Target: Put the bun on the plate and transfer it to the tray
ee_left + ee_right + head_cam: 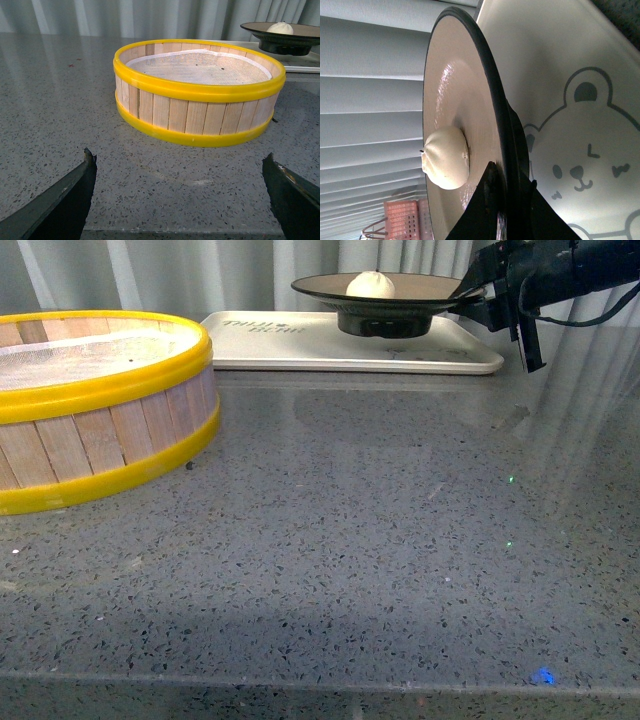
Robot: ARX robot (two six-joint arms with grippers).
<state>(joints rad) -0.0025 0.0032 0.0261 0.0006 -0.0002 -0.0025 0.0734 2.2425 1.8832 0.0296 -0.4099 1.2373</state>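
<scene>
Clamping the plate (430,286) by its rim in my right gripper (472,294), upper right of frame, I had the bun (370,284) on it, at the tray (300,348); only release remained, I judged. My left gripper (178,159) gaped

Your grey speckled tabletop (380,540) carried a yellow-rimmed bamboo steamer (90,410) at front left and the cream tray (300,352) farther back.
</scene>
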